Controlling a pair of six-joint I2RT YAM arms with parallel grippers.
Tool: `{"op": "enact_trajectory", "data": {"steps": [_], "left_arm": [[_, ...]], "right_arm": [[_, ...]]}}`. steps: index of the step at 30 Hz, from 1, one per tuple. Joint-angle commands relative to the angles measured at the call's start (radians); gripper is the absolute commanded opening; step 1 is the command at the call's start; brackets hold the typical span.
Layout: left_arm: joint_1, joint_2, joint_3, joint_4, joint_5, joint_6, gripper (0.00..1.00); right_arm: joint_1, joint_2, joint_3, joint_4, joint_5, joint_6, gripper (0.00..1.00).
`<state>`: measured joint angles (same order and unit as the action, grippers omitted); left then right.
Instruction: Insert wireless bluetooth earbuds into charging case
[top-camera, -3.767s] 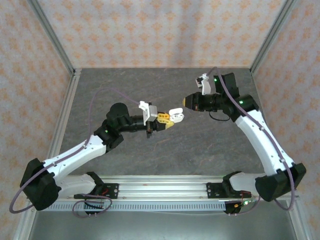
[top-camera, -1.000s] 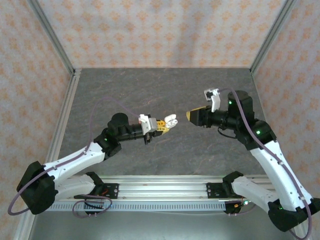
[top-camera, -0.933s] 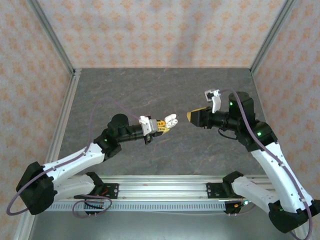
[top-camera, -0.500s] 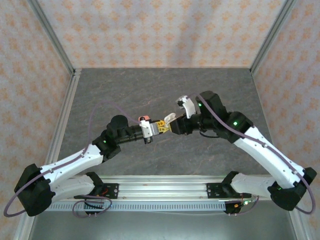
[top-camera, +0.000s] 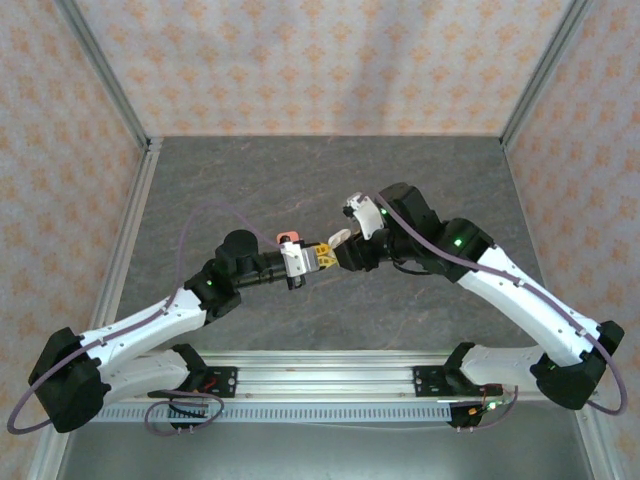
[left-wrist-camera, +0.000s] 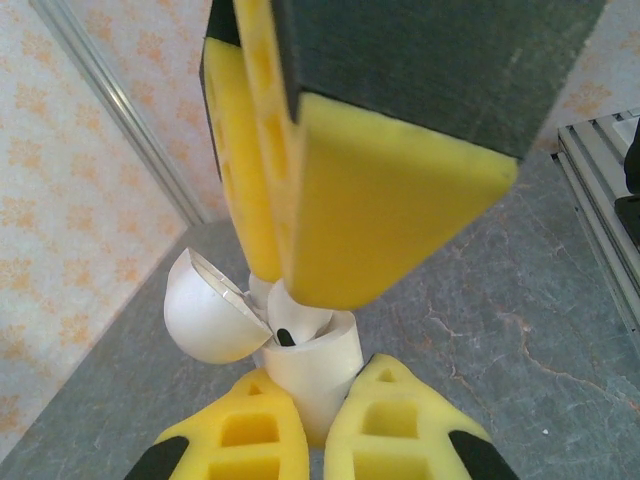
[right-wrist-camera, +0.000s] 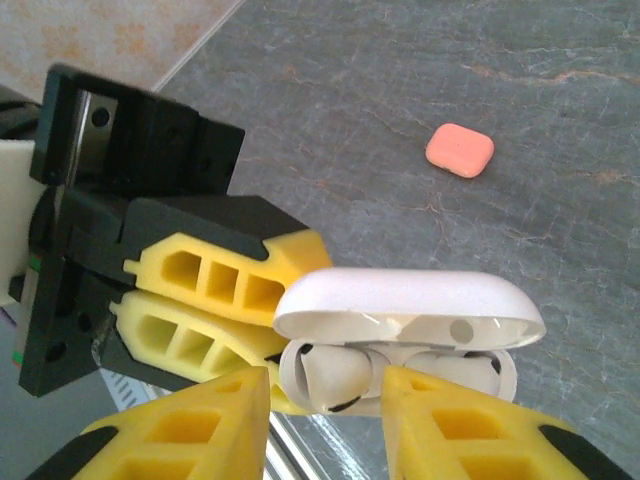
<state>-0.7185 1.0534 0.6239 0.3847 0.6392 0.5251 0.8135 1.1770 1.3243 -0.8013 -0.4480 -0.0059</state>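
My left gripper (top-camera: 322, 255) is shut on the body of a white charging case (left-wrist-camera: 312, 372), held above the table with its lid (left-wrist-camera: 205, 312) hinged open. Two white earbuds sit in the case's wells: one (right-wrist-camera: 337, 380) is at the left and another (right-wrist-camera: 462, 368) at the right. My right gripper (top-camera: 343, 256) meets the case tip to tip. Its yellow fingers (right-wrist-camera: 190, 432) stand apart on either side of the left earbud, with small gaps showing. In the left wrist view those fingers (left-wrist-camera: 392, 205) hang just over the earbud (left-wrist-camera: 297, 316).
A shut coral-pink case (right-wrist-camera: 460, 150) lies on the dark stone tabletop (top-camera: 300, 180), just beyond my left wrist (top-camera: 289, 237). Patterned walls and metal posts (top-camera: 140, 140) close in the table. A rail (top-camera: 320, 380) runs along the near edge.
My right arm has swung in from the right and brought its gripper up to the open case. My left gripper has kept its hold on the case and come down a little.
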Motion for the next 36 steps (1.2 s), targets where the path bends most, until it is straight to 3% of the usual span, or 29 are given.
{"op": "enact_trajectory", "data": {"steps": [1,8,19,21,24,26,36], "left_arm": [[-0.004,-0.004,0.046,0.02,0.012,0.004,0.0],[-0.004,-0.009,0.052,0.01,0.015,-0.003,0.0],[-0.005,-0.016,0.05,0.003,0.016,-0.007,0.0],[-0.005,-0.018,0.047,0.002,0.017,-0.008,0.0],[-0.004,-0.021,0.046,0.001,0.019,-0.008,0.0],[-0.004,-0.025,0.043,0.006,0.021,-0.013,0.0],[-0.004,-0.043,0.026,0.041,0.019,-0.037,0.0]], "right_arm": [[0.007,0.001,0.019,-0.047,0.055,-0.039,0.35],[0.007,0.034,0.037,-0.06,0.093,-0.052,0.19],[0.007,0.044,0.059,-0.025,0.104,-0.042,0.13],[0.007,0.045,0.054,-0.026,0.086,-0.042,0.15],[0.007,0.035,0.05,-0.019,0.051,-0.033,0.32],[0.005,0.013,0.052,-0.017,0.064,-0.026,0.37],[-0.116,-0.089,0.022,0.026,-0.03,0.099,0.36]]}}
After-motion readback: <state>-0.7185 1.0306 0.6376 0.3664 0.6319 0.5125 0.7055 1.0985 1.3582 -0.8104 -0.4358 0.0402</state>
